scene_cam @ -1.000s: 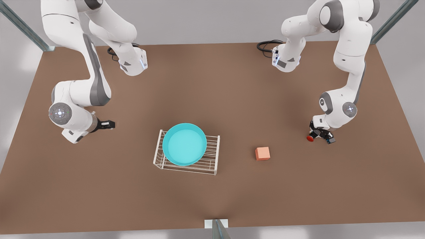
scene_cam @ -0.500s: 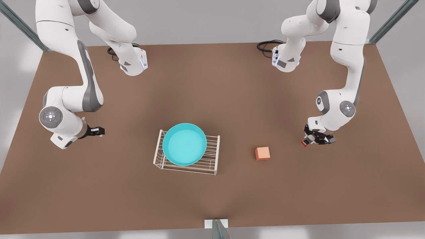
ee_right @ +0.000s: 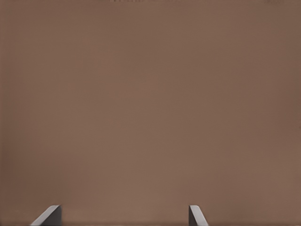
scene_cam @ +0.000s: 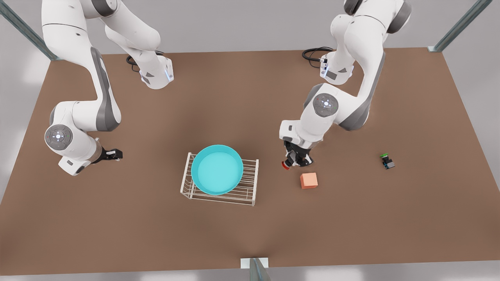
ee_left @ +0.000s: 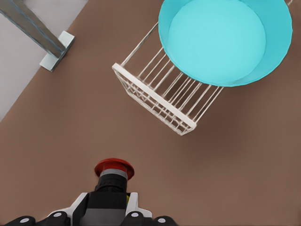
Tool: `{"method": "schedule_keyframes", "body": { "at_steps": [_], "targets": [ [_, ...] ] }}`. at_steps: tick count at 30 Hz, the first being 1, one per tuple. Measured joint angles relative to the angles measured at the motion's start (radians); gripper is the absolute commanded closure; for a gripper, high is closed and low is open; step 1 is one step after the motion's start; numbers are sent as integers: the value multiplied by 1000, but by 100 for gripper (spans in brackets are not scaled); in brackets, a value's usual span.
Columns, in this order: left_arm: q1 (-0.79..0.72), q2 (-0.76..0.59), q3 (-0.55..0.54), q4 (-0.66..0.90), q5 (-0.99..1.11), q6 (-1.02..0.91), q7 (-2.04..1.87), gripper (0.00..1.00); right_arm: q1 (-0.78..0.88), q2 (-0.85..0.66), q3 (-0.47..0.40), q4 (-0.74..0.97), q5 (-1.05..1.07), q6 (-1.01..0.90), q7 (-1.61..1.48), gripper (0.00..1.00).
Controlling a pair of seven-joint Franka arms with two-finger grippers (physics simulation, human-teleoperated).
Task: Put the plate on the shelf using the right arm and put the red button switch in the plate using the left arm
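Observation:
The turquoise plate (scene_cam: 217, 169) rests on the white wire shelf (scene_cam: 250, 183) in the middle of the table; the left wrist view shows the plate (ee_left: 221, 40) on the shelf (ee_left: 160, 96) too. Between the shelf and the orange cube hangs my left gripper (scene_cam: 295, 159), shut on the red button switch (scene_cam: 286, 166). That switch (ee_left: 114, 168) sticks out of the left gripper (ee_left: 107, 207), red cap toward the shelf. My right gripper (scene_cam: 113, 154) waits at the front view's left, well off the shelf. Its fingertips (ee_right: 49, 214) stand apart over bare table, so the right gripper (ee_right: 123, 215) is open.
An orange cube (scene_cam: 309, 180) lies just in front of the left gripper. A green-capped blue switch (scene_cam: 387, 161) sits at the front view's right. Both arm bases with cables stand at the back. A metal post (scene_cam: 256, 267) rises at the table's front edge.
The left arm swung from the front view's right toward the middle, carrying the red button switch and uncovering the green-capped switch. The right arm drew back slightly leftward, then held still.

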Motion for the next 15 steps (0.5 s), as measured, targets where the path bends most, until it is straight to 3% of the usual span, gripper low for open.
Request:
{"method": "schedule_keyframes", "body": {
  "at_steps": [6, 15],
  "targets": [
    [-167, 255, 2, 298, 28, -79, -303, 57, 0, -1, 0, 0, 2, 0, -5, 0],
    [-303, 420, -5, 472, 40, 25, -742, 56, 0, 0, 0, 0, 3, 0, -9, 0]
  ]
}}
